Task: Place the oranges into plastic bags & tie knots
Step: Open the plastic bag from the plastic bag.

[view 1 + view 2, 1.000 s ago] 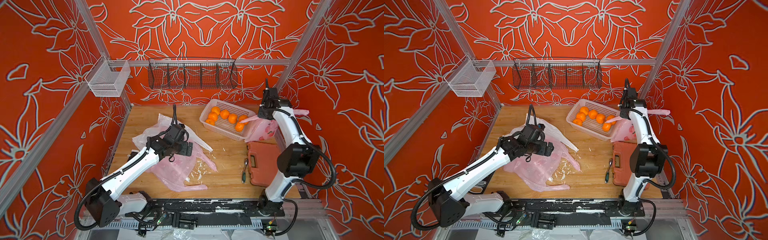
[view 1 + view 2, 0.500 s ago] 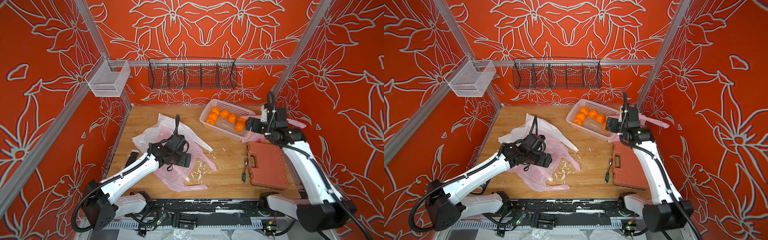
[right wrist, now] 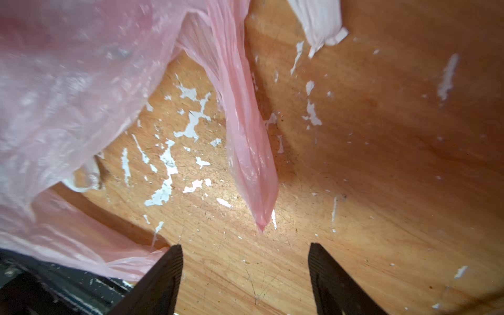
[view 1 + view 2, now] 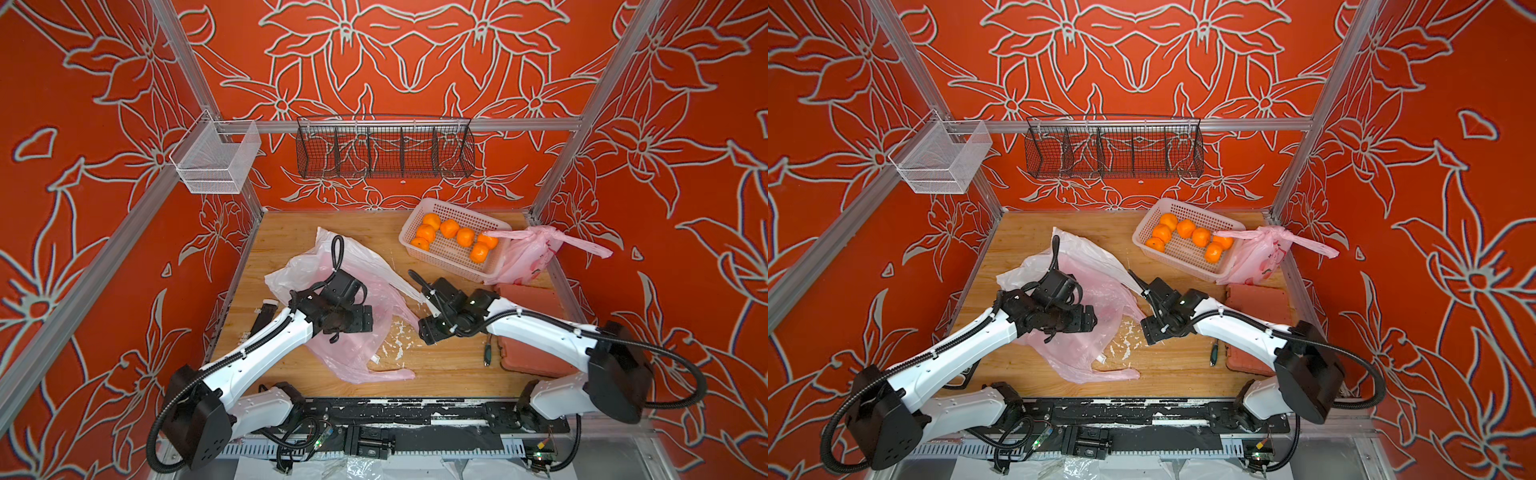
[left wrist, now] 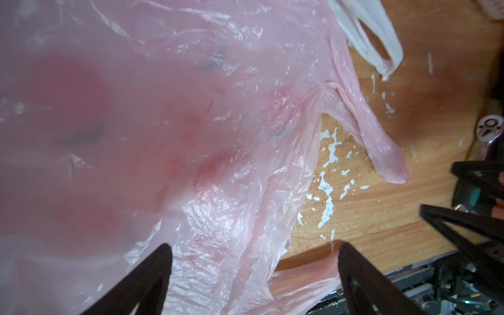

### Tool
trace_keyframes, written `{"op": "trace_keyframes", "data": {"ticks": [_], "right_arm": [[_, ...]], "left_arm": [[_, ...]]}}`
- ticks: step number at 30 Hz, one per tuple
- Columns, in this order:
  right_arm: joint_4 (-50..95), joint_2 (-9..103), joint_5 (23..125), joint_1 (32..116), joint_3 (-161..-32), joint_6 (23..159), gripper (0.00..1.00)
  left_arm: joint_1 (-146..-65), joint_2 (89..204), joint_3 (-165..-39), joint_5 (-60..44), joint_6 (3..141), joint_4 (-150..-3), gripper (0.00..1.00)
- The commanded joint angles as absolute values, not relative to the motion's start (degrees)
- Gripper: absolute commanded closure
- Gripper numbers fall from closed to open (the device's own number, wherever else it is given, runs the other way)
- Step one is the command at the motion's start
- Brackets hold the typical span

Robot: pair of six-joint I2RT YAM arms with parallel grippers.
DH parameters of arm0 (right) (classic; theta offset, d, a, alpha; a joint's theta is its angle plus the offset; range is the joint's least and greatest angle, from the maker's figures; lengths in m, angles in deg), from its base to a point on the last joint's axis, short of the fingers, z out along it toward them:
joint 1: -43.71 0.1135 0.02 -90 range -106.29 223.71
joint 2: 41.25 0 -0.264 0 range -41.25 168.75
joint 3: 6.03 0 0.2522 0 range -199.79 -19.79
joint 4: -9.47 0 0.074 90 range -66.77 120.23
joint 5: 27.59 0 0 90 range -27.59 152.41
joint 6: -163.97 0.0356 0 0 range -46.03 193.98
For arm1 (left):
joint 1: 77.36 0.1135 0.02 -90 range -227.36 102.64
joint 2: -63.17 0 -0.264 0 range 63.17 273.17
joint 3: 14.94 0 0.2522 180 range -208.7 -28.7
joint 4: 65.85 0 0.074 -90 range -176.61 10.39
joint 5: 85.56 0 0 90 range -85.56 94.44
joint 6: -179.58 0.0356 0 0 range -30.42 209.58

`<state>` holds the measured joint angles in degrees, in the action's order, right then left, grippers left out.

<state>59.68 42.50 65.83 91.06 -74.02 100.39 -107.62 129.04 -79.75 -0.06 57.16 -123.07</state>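
Note:
Several oranges [image 4: 449,228] lie in a white perforated basket [image 4: 446,255] at the back right. Against it leans a pink plastic bag [image 4: 521,262] with a knot [image 4: 537,235] and strap ends sticking out. A flat pink bag [image 4: 365,345] lies mid-table over a white bag [image 4: 332,249]. My left gripper [image 5: 253,246] hangs open just above the pink bag's crinkled film. My right gripper [image 3: 245,246] stands open over bare wood, with the tip of a pink handle loop [image 3: 251,163] just ahead of its fingertips. In both top views the two wrists face each other across that handle.
An orange tool case [image 4: 530,291] lies under the right arm, with a ratchet wrench [image 4: 487,353] beside it. White flakes [image 4: 397,338] speckle the wood. A black wire rack [image 4: 384,151] hangs on the back rail and a white mesh bin [image 4: 216,162] on the left rail.
My right arm left the knotted bag at the back right and swung down to mid-table beside the pink handle. My left gripper dropped slightly toward the front over the flat pink bag.

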Motion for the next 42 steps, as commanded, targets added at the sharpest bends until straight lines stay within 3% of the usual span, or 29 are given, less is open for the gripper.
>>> {"op": "trace_keyframes", "data": {"ticks": [1, 4, 8, 19, 22, 29, 35, 40, 42], "right_arm": [[58.05, 46.68, 61.49, 92.17, -77.63, 101.0, 0.28], [60.74, 51.38, 58.23, 93.11, -80.68, 101.17, 0.32], [62.07, 54.65, 54.35, 93.3, -81.61, 102.25, 0.46], [60.65, 55.21, 58.47, 93.32, -79.37, 105.4, 0.69], [58.78, 53.87, 60.16, 93.21, -77.75, 106.14, 0.7], [59.08, 51.71, 61.42, 92.88, -77.13, 106.98, 0.99], [61.32, 44.53, 68.56, 90.63, -79.2, 105.97, 1.0], [64.93, 40.98, 74.63, 88.92, -82.7, 105.26, 1.0], [65.6, 39.7, 76.23, 88.35, -83.31, 105.76, 1.0]], "left_arm": [[-103.53, 125.86, -78.02, -5.17, 55.75, -121.89, 0.09], [-100.89, 124.42, -76.47, -6.77, 55.68, -121.69, 0.1], [-100.74, 123.9, -76.36, -5.52, 56.41, -122.81, 0.1], [-103.58, 124.49, -76.16, -4.31, 57.31, -122.09, 0.14], [-105.44, 124.97, -76.33, -2.4, 57.49, -122.13, 0.13], [-110.42, 126.79, -77.72, 1.36, 59.03, -122.72, 0.14], [-119.18, 127.88, -77.9, 7.08, 60.55, -122.09, 0.13], [-126.78, 131.43, -79.37, 14.72, 60.84, -122.6, 0.01], [-129.29, 133.75, -80.42, 18.43, 60.3, -123.52, 0.03]]}}
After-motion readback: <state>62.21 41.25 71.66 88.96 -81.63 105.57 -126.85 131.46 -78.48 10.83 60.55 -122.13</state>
